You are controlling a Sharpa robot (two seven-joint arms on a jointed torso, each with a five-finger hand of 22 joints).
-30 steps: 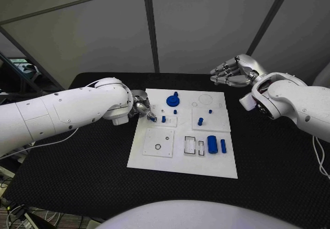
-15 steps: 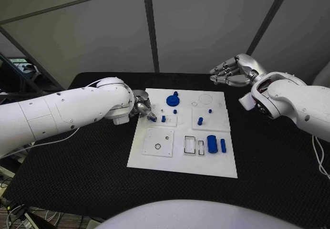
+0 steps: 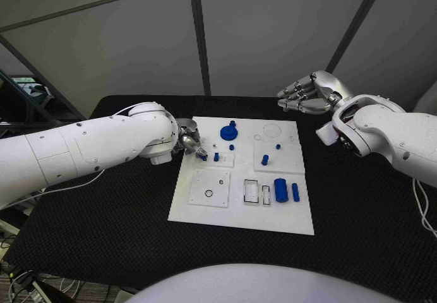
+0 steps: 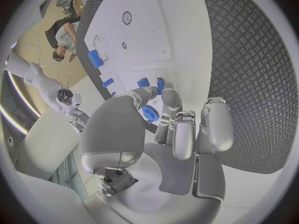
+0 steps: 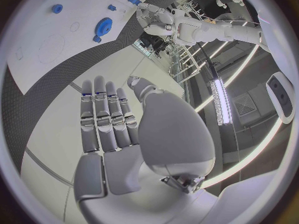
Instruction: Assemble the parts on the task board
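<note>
On the black table (image 3: 109,214), white task board (image 3: 241,214), grey wall panels behind

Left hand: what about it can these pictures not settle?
- Head view: the left hand is partly hidden behind its own arm.
- Left wrist view: fingers cover the small part at their tips; grip unclear.
- Task board holes: too small to read.

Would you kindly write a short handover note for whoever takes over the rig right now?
Left hand: fingertips at a small blue peg on the task board, left side; whether it grips it is unclear.
Right hand: empty, fingers together, raised beyond the board's far right corner.
On the board: blue gear at the far edge, blue cylinder lying near the middle right.
Left: assembly appears largely unfinished.
</note>
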